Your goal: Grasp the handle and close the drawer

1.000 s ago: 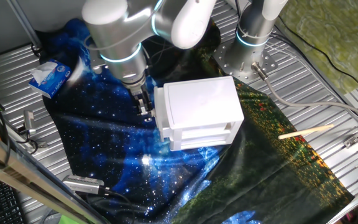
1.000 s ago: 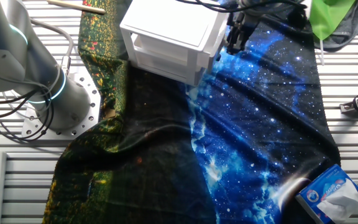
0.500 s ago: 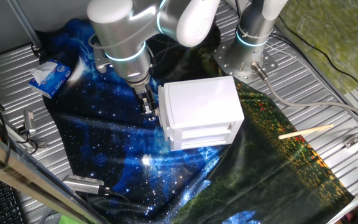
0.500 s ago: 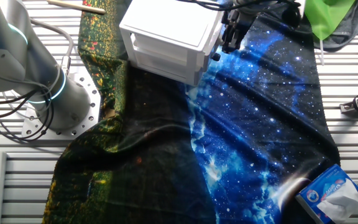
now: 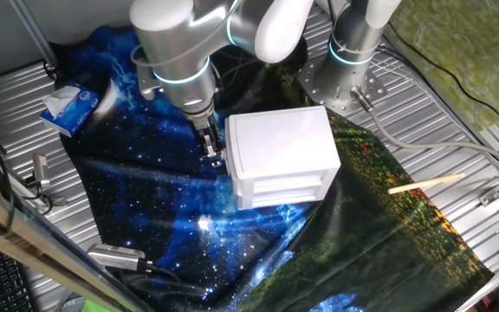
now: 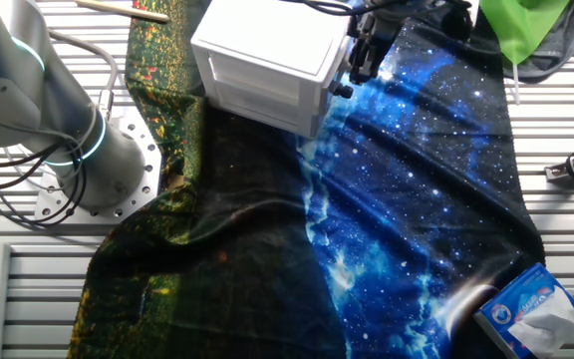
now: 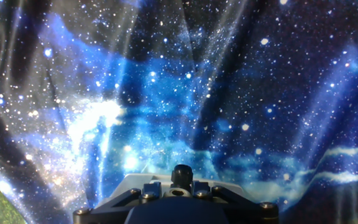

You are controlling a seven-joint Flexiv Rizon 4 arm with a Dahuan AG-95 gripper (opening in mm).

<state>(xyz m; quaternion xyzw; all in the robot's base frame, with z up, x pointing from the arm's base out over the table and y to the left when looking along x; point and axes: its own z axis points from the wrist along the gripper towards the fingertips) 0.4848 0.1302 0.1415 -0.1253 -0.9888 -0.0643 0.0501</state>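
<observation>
Jaws: you see them pressed against the drawer front in both fixed views; their gap is hidden, so you cannot tell how far apart they stand or whether they hold anything.
Gripper (image 5: 214,149): it points down beside the cabinet's left face in one fixed view; in the other fixed view (image 6: 360,62) it sits at the cabinet's right edge.
Handle: you can make out a small black knob beside the fingers on the drawer front.
Drawer (image 5: 227,159): only a thin strip of its front shows, seemingly flush with the shell, on the side facing the gripper.
Cabinet (image 5: 280,152): white box, upright on the cloth, with open slots on the face turned to the lower edge of one fixed view.
Cloth (image 6: 417,189): starry blue and dark fabric spread under the cabinet; it fills the hand view (image 7: 185,93).
Arm (image 5: 176,48): silver, with a lit ring, reaching down from above the cabinet.
Tissue pack (image 5: 69,106): blue, on the bench well apart from the cabinet.
Wooden stick (image 5: 426,183): on the bench, on the cabinet's far side from the gripper.
</observation>
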